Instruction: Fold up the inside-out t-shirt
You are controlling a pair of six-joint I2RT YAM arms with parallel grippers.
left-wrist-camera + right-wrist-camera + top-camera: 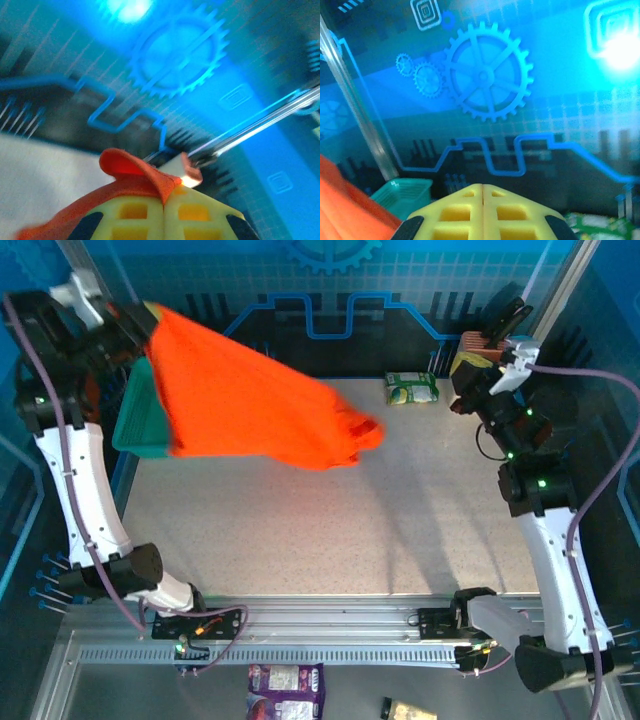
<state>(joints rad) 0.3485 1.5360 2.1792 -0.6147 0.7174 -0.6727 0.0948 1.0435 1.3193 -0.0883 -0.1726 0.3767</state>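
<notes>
L jaws are up high at the far left corner. They are shut tight on the orange t-shirt [250, 400]. In the L wrist cam the yellow pads [150, 225] press together w/ a fold of orange cloth pinched btw them.

The shirt is off the bench [330, 530] and hangs in the air. It spreads from the far left down toward the middle. It looks blurry. Its low right tip hangs over the far part of the bench, and I can't tell if it touches.

A teal basket [135, 420] sits at the far left edge of the bench. The shirt hangs in front of it and hides most of it, so it's right in the way there.

R jaws are up at the far right, well apart from the shirt. In the R wrist cam the pads are shut w/ nothing btw them, so they hold nothing.

A green packet [412, 389] lies on the far right of the bench. It is btw the shirt's low tip and the R arm [550, 530], near both. A brown thing [480, 340] sits far right by the wall, just beside the R jaws. I can't tell what it is.

A purple packet [286, 685] lies past the near rail, off the bench, btw the two arm bases.
</notes>
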